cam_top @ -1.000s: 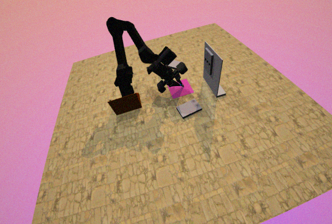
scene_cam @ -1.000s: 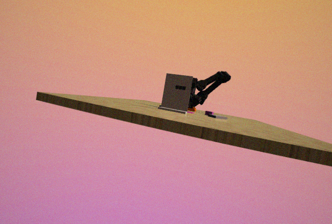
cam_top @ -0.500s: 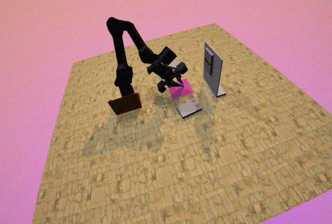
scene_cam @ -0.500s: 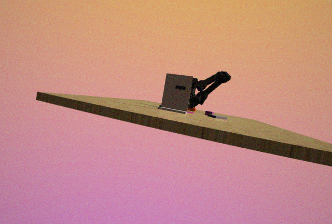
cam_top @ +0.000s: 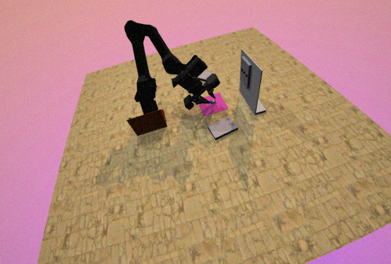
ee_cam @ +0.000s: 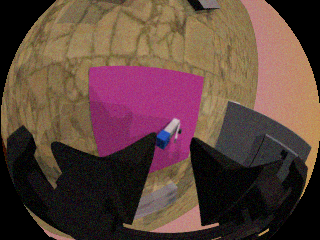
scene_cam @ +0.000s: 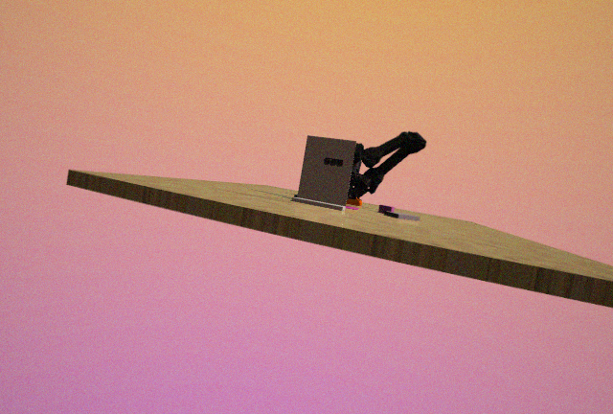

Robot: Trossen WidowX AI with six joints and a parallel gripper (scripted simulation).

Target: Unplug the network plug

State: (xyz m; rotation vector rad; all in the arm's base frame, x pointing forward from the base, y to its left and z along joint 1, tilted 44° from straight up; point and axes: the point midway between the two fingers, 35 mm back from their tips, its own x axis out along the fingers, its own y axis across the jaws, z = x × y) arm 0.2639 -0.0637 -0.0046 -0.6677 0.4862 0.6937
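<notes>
The plug (cam_top: pixel 212 101) (ee_cam: pixel 168 133), with a blue rear end and a whitish front, is at the marked square, turned askew, with its thin tab at its side in the wrist view. The magenta marked square (cam_top: pixel 220 106) (ee_cam: pixel 145 85) lies flat on the table. My gripper (cam_top: pixel 212 99) (ee_cam: pixel 173 139) is partly open and low over the square, with the plug between its fingertips. The blue end is close beside the left fingertip in the wrist view; I cannot tell if they touch. The upright grey panel (cam_top: pixel 256 88) (scene_cam: pixel 316 179) (ee_cam: pixel 231 132) carries the socket block (cam_top: pixel 248 76) (ee_cam: pixel 265 155), with no plug seen in it.
A flat grey slab (cam_top: pixel 222 127) lies on the near side of the square in the top view. Another pale slab (cam_top: pixel 206 75) is partly hidden behind the arm. A brown-orange block (cam_top: pixel 148 123) is beside the arm's base. The panel stands beyond the square from the arm's base.
</notes>
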